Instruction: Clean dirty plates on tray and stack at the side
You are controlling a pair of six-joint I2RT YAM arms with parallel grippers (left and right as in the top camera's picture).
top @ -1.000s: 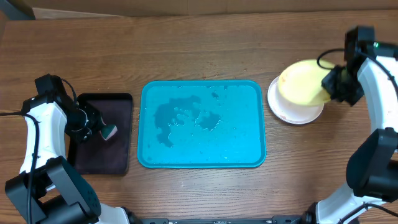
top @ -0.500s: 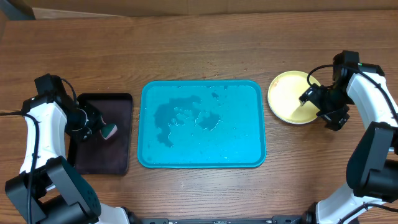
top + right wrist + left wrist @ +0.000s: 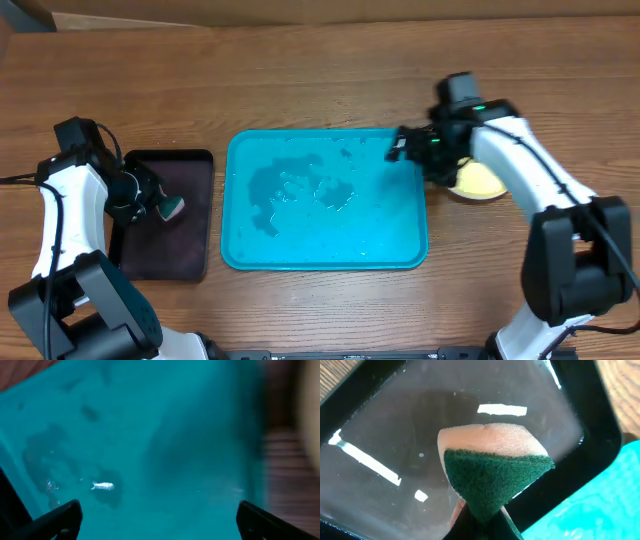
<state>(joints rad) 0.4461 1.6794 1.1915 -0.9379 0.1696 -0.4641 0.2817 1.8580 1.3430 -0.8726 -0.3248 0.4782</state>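
Plates (image 3: 481,181) sit right of the tray (image 3: 300,240). The right gripper (image 3: 157,515), jaws spread, should steer clear of them. The left gripper (image 3: 481,522) pinches a sponge (image 3: 495,467).

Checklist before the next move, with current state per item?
1. Tray free of plates: ok, only wet patches on it.
2. Stack beside the tray: cannot tell; only the yellow-green plate shows, the arm hides the rest.
3. Right tool open and empty: ok.
4. Left tool gripping the sponge: ok.
5. Sponge over the dark tray: ok.
6. Right wrist view sharp: not ok, blurred.
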